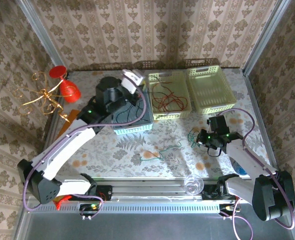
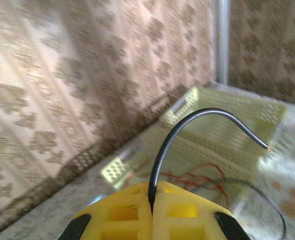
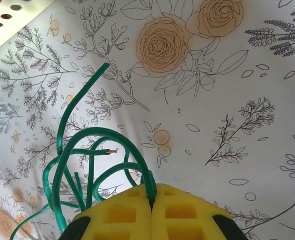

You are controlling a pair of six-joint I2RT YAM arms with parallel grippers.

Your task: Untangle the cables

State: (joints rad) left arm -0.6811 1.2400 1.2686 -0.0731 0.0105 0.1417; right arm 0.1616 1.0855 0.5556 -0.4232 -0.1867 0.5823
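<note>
Black cable (image 2: 207, 110) pinched in the fully closed left gripper (image 2: 151, 199), upper centre by the yellow basket (image 1: 170, 116) of red cables (image 1: 168, 97); green cable loops (image 3: 99, 131) clamped in the closed right gripper (image 3: 151, 199), centre right, seemingly to part colours.
</note>
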